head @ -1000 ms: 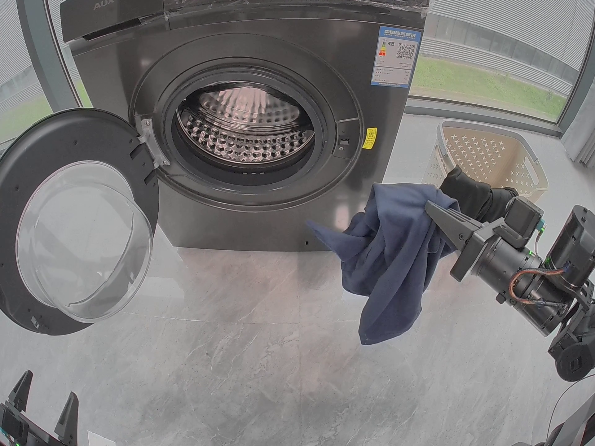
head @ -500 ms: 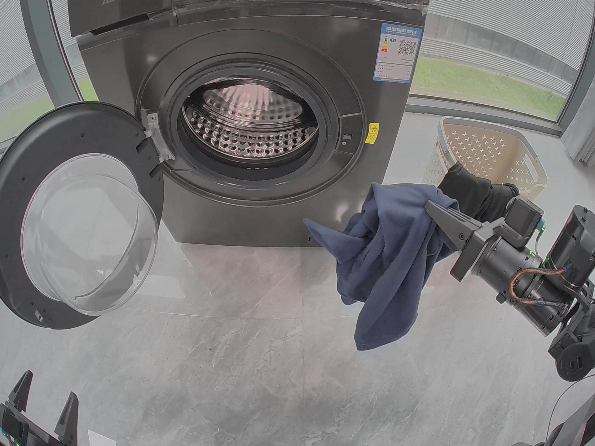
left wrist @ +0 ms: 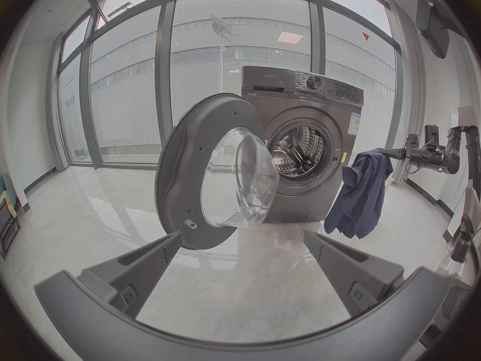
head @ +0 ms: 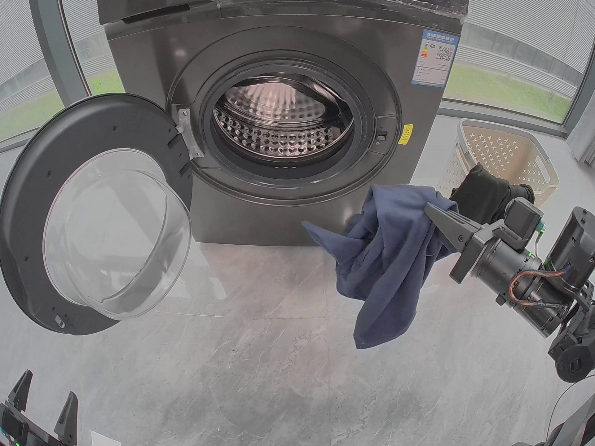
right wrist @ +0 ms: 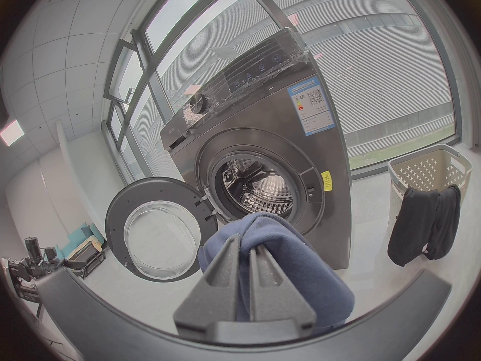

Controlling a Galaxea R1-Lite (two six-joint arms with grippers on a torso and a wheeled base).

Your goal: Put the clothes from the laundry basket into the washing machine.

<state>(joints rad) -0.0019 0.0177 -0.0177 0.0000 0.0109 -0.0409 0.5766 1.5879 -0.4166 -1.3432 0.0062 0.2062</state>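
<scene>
My right gripper (head: 432, 209) clamps a limp navy garment (head: 384, 249); my left gripper (left wrist: 241, 234) stands wide. The washing machine door (head: 37, 218) hangs open.

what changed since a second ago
Only my whole body shifted, along with the garment I hold; no other thing moved. The right gripper stays shut on the dark blue cloth garment, the grey washing machine's round door stays open, the black garment stays draped over the beige plastic laundry basket.
</scene>
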